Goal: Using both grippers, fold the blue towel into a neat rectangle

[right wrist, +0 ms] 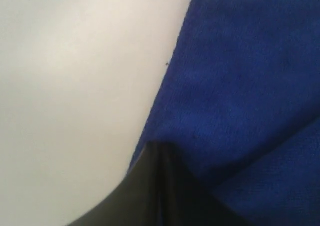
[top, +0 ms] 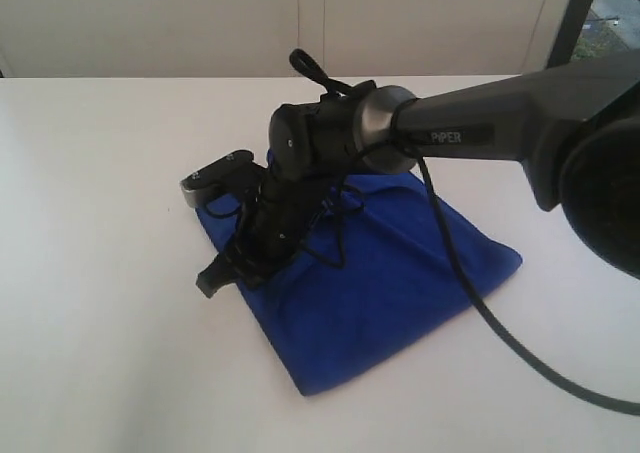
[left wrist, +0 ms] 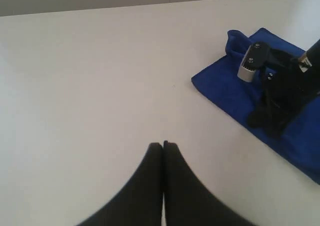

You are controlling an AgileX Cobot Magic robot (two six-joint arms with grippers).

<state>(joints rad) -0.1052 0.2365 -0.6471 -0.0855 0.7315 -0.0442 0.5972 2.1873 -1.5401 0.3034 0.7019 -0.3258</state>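
The white bench (top: 100,353) carries the blue towel (top: 400,293), which is spread flat on it as a rough, slightly skewed four-sided patch. One corner is seen bunched up in the left wrist view.

The right arm (top: 500,123) is stretched over the towel from the towel's right side and bent down to its left edge, where the right gripper (top: 215,276) is set. In the right wrist view the fingers (right wrist: 145,186) are seen pressed together at that edge. A ridge of cloth is drawn up to their tips, so the hem is judged to be pinched between them.

The left gripper (left wrist: 163,145) is held over bare bench, well apart from the towel's left edge. Its fingers (left wrist: 150,181) are closed on nothing.

The towel is judged to be light, soft and wholly limp. No shape will be held once it is lifted, and whatever is not gripped will sag and trail. Breakage is not a concern. The pile should be gripped well by the pads, though stacked layers may be slid over one another.

Hold is best taken at the hem, close to the two corners of one edge, one gripper at each. Every layer should be caught, and the edge should be kept taut between them. No tag or loose thread can be made out.
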